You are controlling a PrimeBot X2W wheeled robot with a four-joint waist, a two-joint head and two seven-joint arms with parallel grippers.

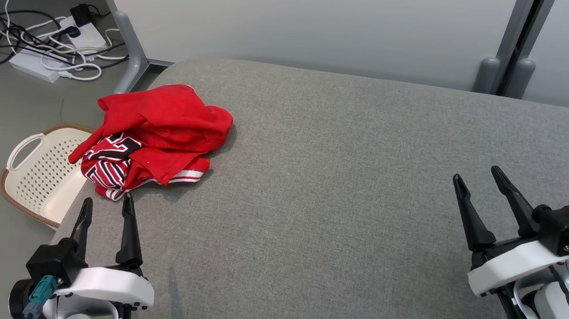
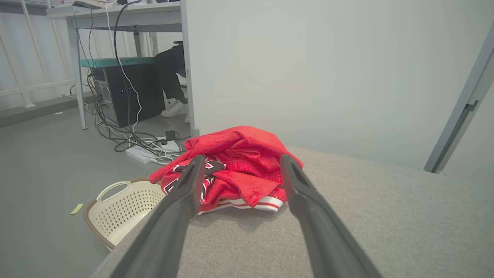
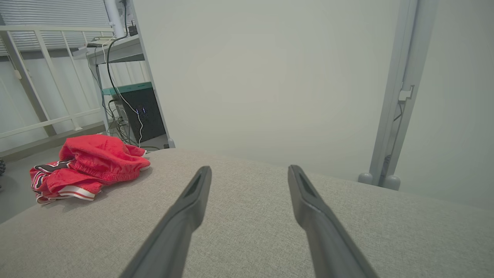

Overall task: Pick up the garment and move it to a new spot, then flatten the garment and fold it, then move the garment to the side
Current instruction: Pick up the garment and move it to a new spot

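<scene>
While both arms hovered above the near side of the grey cushioned surface, the left gripper had its fingers spread, empty, tips just short of the crumpled red sports garment. Right gripper likewise spread and empty, well apart from it. Garment lay bunched at the far-left corner, partly over the edge. Beside it, on the floor: a cream perforated basket, then a power strip with tangled cables.
</scene>
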